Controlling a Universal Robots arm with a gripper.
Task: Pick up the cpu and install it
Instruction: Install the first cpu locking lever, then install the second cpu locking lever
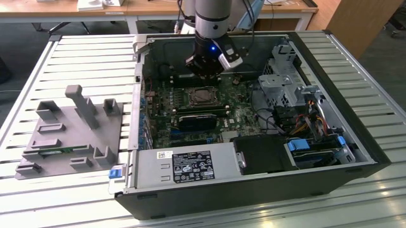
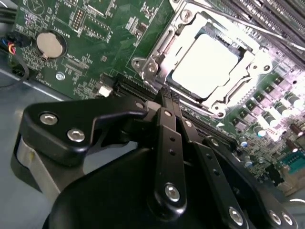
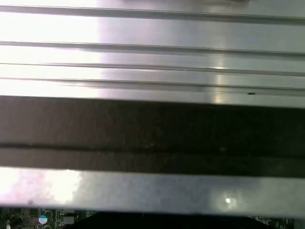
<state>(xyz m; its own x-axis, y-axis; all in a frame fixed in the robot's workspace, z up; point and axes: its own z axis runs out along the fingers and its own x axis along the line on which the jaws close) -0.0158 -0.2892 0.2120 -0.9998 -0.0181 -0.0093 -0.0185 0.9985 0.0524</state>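
Exterior view: the gripper (image 1: pixel 204 72) hangs inside the open computer case (image 1: pixel 355 142), just beyond the socket (image 1: pixel 201 96) on the motherboard (image 1: pixel 166 102). Second wrist view: its fingers (image 2: pixel 167 102) are pressed together, holding nothing; the cpu (image 2: pixel 204 61) lies seated in the socket, just ahead of them

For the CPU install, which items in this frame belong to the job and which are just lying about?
Belongs to the job:
- silvery square cpu lying in the metal-framed socket on the green motherboard
- black gripper, empty, just beside the socket

Lying about:
- grey moulded parts fixture on the slatted table
- white-labelled grey power supply box
- round coin battery
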